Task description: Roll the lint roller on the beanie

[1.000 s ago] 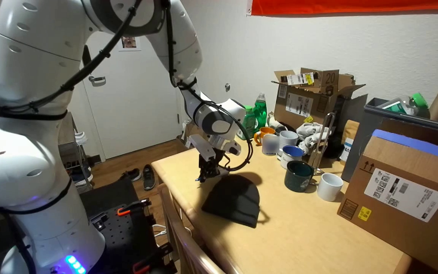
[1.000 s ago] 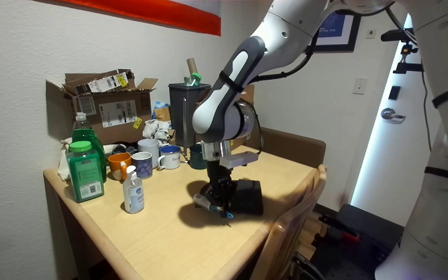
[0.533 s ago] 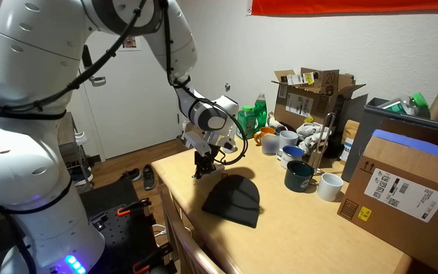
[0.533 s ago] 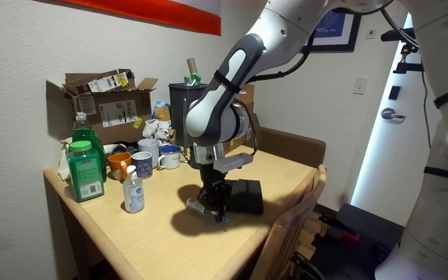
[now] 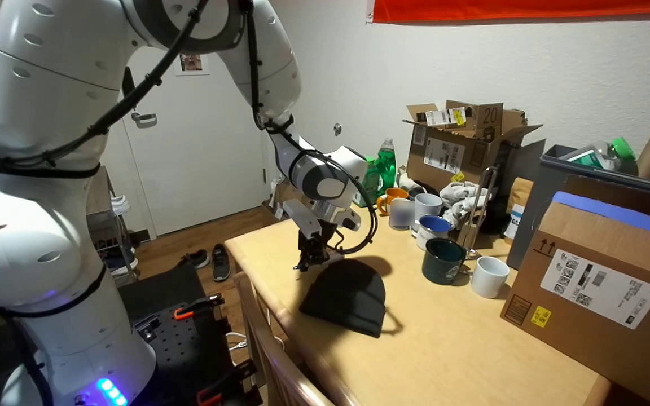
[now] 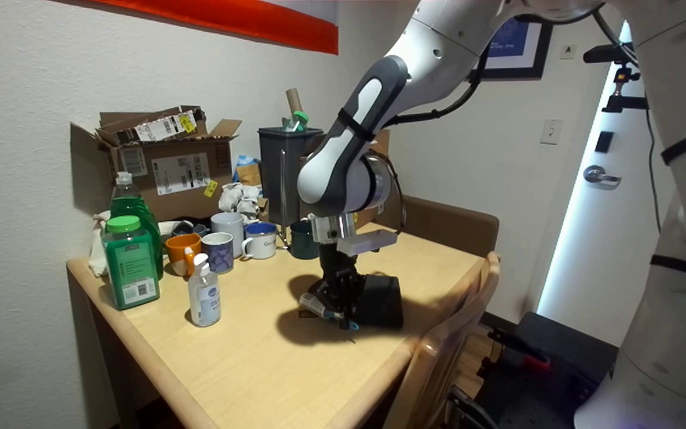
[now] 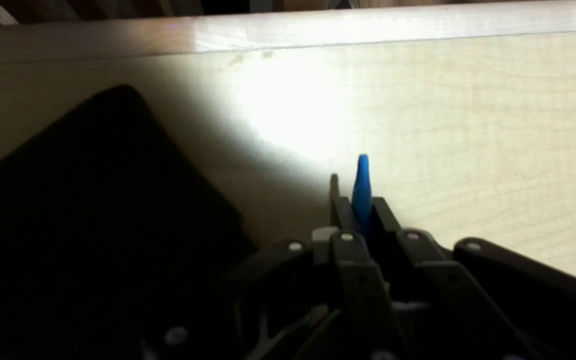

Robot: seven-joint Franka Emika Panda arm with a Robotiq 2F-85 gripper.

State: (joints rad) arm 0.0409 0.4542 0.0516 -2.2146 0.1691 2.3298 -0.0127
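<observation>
The black beanie (image 5: 350,301) lies flat on the wooden table; it also shows in another exterior view (image 6: 382,301) and at the left of the wrist view (image 7: 93,210). My gripper (image 6: 346,319) is shut on the blue handle of the lint roller (image 7: 363,182), which sticks out between the fingertips in the wrist view. In an exterior view, the lint roller's pale clear end (image 6: 313,304) points away from the handle's blue loop. My gripper (image 5: 304,264) is low beside the beanie's rounded edge. Whether the roller touches the beanie or table cannot be told.
Several mugs, including a dark green one (image 5: 443,260) and a white one (image 5: 489,277), stand behind the beanie. A sanitizer bottle (image 6: 205,295) and green soap bottle (image 6: 131,262) stand nearby. A large cardboard box (image 5: 601,282) and a wooden chair (image 5: 280,349) border the table.
My gripper with the lint roller moved away from the beanie by half a second ago. It has now moved back, close to where it was one second ago. The beanie has not moved.
</observation>
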